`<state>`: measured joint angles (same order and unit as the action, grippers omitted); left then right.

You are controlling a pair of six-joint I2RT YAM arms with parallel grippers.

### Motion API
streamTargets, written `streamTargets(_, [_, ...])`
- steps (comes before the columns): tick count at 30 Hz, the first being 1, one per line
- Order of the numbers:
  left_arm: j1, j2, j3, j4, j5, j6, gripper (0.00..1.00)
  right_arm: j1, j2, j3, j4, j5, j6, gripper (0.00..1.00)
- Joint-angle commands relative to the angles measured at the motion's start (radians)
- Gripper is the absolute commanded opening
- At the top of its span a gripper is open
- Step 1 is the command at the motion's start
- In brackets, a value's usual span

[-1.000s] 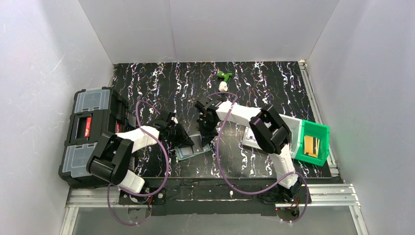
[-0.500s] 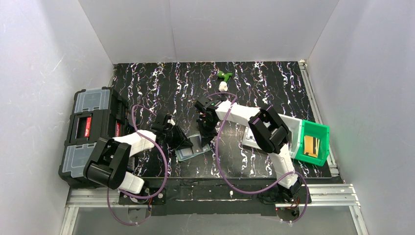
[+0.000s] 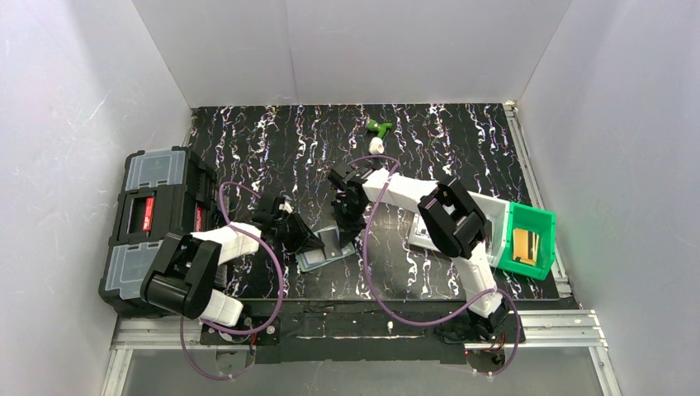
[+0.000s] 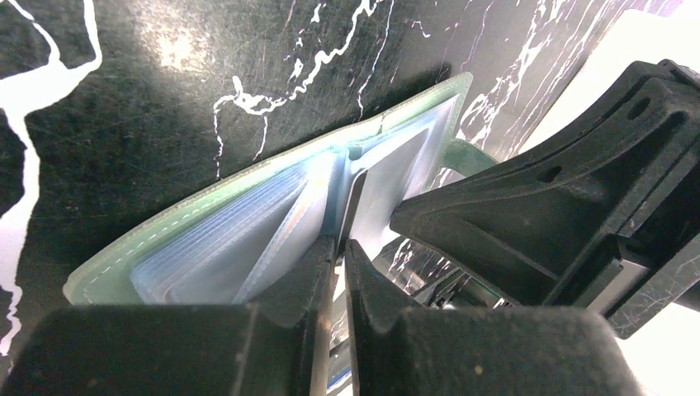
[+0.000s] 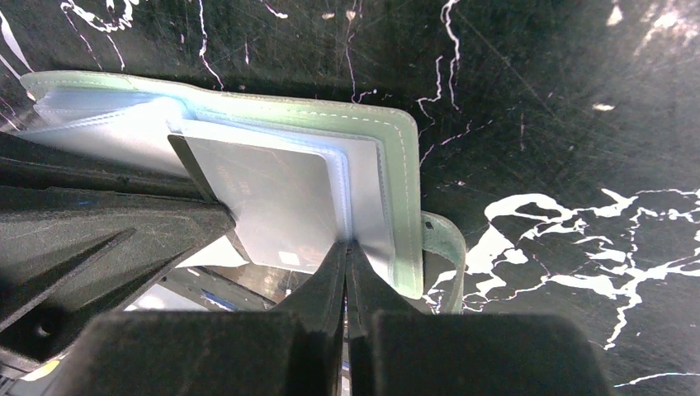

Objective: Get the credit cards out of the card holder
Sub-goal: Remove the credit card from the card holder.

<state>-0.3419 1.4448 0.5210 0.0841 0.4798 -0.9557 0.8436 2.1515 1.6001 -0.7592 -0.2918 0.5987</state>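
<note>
At the table's [image 3: 462,140] far left edge sits a black toolbox [image 3: 153,219]. Just right of it, the left gripper [image 4: 338,247] reaches into the card holder [image 3: 318,261], which lies spread open on the table between the two arms. Its jaws are almost together, with a thin leaf running edge-on into the slit; I cannot tell whether that leaf is a card or a sleeve. A pale grey card [image 5: 264,202] lies in the holder's right-hand page. The right gripper [image 5: 347,252] is pressed fully closed on that page's edge, beside the snap tab. Further right stand a white tray [image 3: 499,216] and a green bin [image 3: 528,239].
</note>
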Motion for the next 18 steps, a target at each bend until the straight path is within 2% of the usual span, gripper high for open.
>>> streamTargets(1, [0.012,-0.021,-0.025,0.023,0.033,-0.011,0.10,0.010,0.066,0.005,0.000,0.037,-0.004,0.01])
streamTargets(7, [0.028,-0.021,-0.055,0.074,0.057,-0.036,0.13,0.009,0.070,0.010,-0.005,0.037,-0.004,0.01])
streamTargets(18, [0.046,-0.025,-0.082,0.113,0.075,-0.054,0.09,0.009,0.074,0.015,-0.010,0.038,-0.004,0.01])
